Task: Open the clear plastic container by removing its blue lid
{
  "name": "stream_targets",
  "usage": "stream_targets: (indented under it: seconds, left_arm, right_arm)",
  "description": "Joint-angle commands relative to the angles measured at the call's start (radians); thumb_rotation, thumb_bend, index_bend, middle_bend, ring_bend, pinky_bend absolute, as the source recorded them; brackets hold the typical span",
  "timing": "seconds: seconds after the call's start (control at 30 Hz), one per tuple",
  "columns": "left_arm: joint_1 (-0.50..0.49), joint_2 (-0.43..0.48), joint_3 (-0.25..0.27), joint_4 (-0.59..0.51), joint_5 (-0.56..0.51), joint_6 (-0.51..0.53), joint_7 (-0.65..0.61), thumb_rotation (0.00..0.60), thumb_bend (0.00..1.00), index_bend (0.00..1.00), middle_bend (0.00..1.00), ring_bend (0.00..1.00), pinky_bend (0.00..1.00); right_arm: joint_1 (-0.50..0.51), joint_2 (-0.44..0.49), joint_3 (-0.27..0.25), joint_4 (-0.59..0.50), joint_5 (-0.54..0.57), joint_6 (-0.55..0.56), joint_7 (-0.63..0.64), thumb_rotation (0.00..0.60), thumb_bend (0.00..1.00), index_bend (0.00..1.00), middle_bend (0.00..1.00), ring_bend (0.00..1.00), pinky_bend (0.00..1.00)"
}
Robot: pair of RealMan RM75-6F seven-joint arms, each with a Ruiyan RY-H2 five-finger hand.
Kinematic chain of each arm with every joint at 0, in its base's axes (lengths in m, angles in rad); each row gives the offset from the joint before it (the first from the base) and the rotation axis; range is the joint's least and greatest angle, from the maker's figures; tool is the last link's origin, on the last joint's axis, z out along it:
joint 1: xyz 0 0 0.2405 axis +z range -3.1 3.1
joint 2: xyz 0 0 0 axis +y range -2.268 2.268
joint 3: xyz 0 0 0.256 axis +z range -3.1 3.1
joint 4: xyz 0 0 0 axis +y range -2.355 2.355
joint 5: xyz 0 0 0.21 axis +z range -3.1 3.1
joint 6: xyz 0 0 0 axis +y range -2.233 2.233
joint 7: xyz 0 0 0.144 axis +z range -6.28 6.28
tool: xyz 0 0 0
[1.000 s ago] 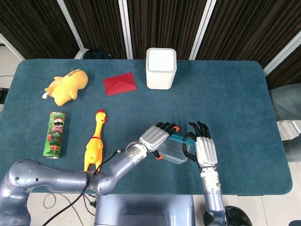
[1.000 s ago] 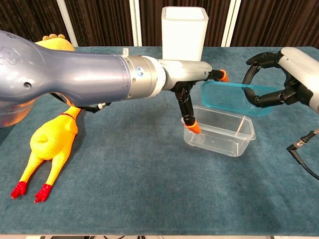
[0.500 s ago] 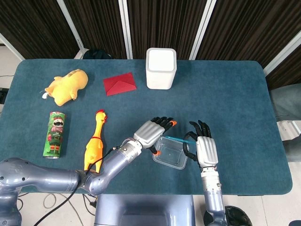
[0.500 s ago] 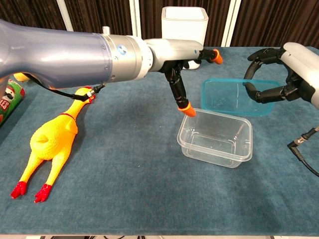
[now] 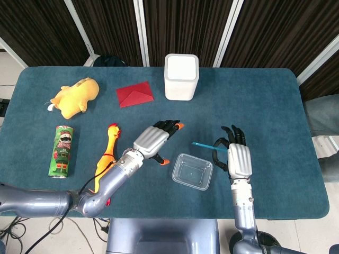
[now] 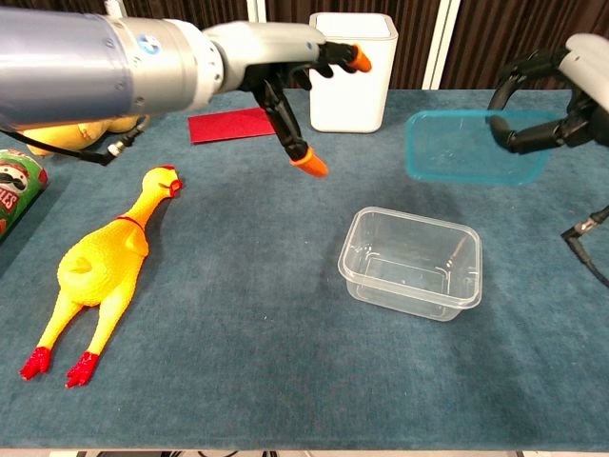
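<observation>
The clear plastic container [image 5: 192, 171] [image 6: 413, 263] stands lidless on the blue table, near the front edge. My right hand [image 5: 237, 158] [image 6: 561, 105] holds the blue lid [image 6: 472, 145] [image 5: 204, 144] in the air, up and to the right of the container, gripped at its right edge. In the head view the lid shows only as a thin blue line. My left hand [image 5: 155, 139] [image 6: 285, 71] hovers open to the left of the container, fingers spread, touching nothing.
A white bin [image 5: 181, 76] [image 6: 352, 71] stands at the back. A red envelope [image 5: 135, 94], yellow plush toy [image 5: 74, 97], green chips can [image 5: 62, 151] and yellow rubber chicken [image 5: 106, 160] [image 6: 95, 272] lie on the left side.
My left hand drew back from the container, up and to the left. My right hand lifted the lid higher and to the right, clear of the container.
</observation>
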Motion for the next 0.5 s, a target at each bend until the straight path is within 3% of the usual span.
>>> stream_targets:
  seconds: [0.03,0.3,0.5]
  left_arm:
    - [0.029,0.035,0.000,-0.025,0.026,0.012,-0.030,0.600,0.00,0.00,0.00,0.00,0.11]
    - [0.115,0.142,0.014,-0.106,0.116,0.044,-0.110,0.600,0.00,0.00,0.00,0.00,0.11]
    - [0.206,0.233,0.055,-0.185,0.231,0.092,-0.168,0.600,0.00,0.00,0.00,0.00,0.11]
  right_arm:
    - [0.012,0.025,0.029,0.015,0.013,-0.004,-0.004,0.600,0.73,0.66,0.19,0.00,0.00]
    - [0.011,0.152,0.089,0.081,0.031,-0.029,0.028,0.600,0.73,0.66,0.19,0.00,0.00]
    - [-0.031,0.245,0.076,0.148,0.037,-0.045,0.096,0.600,0.73,0.67,0.19,0.00,0.00]
